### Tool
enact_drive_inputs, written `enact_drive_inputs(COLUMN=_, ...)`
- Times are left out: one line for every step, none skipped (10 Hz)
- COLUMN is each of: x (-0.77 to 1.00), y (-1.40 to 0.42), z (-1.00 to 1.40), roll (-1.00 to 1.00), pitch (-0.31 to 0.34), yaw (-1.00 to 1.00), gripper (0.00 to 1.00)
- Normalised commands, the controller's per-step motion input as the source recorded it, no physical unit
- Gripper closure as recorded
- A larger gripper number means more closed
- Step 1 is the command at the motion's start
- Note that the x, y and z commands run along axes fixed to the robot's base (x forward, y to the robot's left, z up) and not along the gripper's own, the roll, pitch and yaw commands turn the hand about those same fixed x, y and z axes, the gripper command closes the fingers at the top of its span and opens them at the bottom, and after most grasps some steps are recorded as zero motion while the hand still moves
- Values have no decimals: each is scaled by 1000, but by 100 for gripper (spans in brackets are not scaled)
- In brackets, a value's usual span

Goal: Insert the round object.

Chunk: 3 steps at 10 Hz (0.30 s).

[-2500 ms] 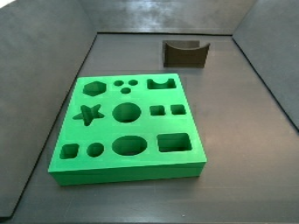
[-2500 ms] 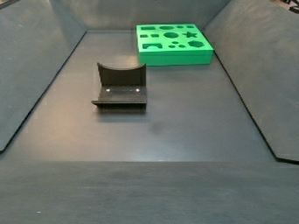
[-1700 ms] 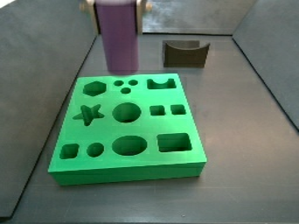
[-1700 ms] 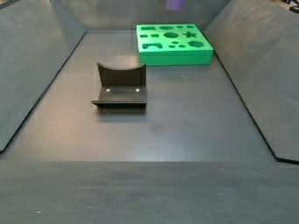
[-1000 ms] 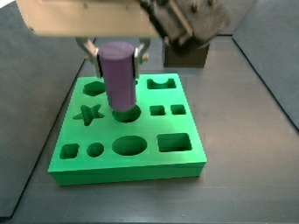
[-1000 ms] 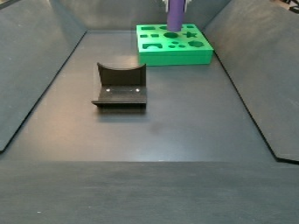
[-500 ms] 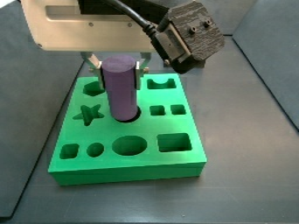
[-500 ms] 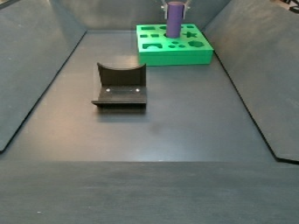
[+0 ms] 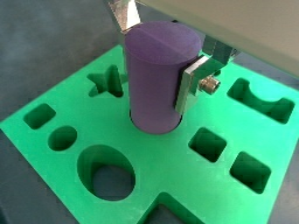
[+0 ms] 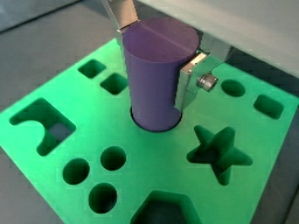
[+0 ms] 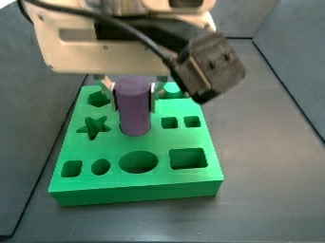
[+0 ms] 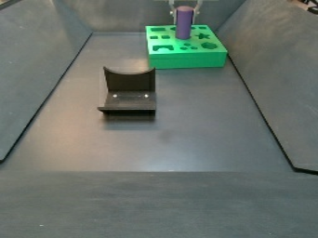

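Clamped between the gripper's [image 9: 160, 54] silver plates, upright, long axis plumb, the round object [image 9: 156, 77] with its lower end already seated in the green block's [image 9: 70, 105] central round hole, straight below the gripper.

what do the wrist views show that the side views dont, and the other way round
The wrist views show more closely the silver fingers flat against the purple cylinder, and its lower end entering the round middle hole of the green block.

Only the side views show the fixture standing on the floor, apart from the block, and the arm's camera body.

Both show the gripper shut on the upright cylinder over the block.
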Motion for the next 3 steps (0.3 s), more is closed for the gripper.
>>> enact_drive_inputs(x=0, y=-66, z=-709, roll=11, pitch=-260, yaw=0, gripper=100)
enact_drive_inputs(x=-23, y=0, z=-474, roll=-369, pitch=-517, yaw=0, gripper=100)
enact_drive_inputs(x=0, y=0, z=-271, roll=-323, pitch=-329, yaw=0, gripper=100)
